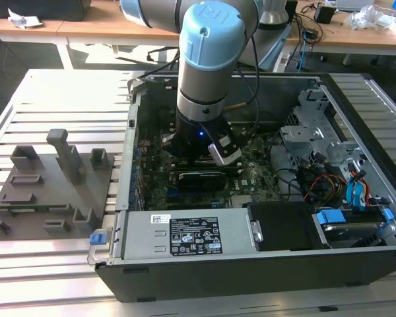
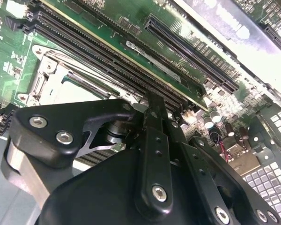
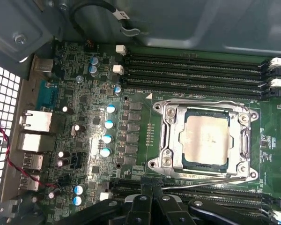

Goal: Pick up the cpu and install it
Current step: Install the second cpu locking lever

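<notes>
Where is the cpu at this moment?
In the first wrist view, the cpu sits in the metal socket frame on the motherboard, between two groups of black memory slots, just beyond the gripper.

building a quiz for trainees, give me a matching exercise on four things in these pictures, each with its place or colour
Things:
1. small square cpu with silvery metal top
2. row of blue-topped round capacitors
3. long black memory slots
4. grey moulded fixture tray

Descriptions:
A. outside the case, on the slatted table
B. seated inside the metal socket frame
C. parallel strips with white end clips
D. on the green board beside the socket

Pairs: 1-B, 2-D, 3-C, 4-A
</notes>
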`<state>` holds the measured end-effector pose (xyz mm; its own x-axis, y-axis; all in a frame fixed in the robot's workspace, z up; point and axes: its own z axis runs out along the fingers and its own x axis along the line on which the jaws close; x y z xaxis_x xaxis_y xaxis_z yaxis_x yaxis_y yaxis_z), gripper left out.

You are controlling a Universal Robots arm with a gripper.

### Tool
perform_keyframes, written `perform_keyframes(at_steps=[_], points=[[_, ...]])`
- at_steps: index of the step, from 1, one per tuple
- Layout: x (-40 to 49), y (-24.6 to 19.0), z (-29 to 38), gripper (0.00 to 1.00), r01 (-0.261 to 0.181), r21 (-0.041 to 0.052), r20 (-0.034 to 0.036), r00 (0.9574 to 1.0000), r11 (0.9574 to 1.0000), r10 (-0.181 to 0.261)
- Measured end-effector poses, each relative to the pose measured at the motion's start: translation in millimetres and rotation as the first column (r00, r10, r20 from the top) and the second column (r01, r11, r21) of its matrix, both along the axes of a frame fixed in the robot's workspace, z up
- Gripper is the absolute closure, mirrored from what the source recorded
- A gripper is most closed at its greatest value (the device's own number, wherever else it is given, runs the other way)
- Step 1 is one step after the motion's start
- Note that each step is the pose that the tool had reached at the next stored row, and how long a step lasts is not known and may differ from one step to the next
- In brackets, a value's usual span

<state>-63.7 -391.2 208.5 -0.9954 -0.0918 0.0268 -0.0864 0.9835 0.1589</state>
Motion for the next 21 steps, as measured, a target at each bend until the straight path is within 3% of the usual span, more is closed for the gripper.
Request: perform_keyframes(at_steps=[6,9,21], points=[[0.0,0.0,-0.7,0.89,0.0,0.0053,-0.0003,1.0,1.0,0.0],[0.0,3.4,-1.3,0.89,-0.003,0.0062,-0.0003,1.0,1.0,0.003],[0.3,9.4,-5.4,0.89,-0.004,0.006,-0.0014,1.0,1.0,0.004]])
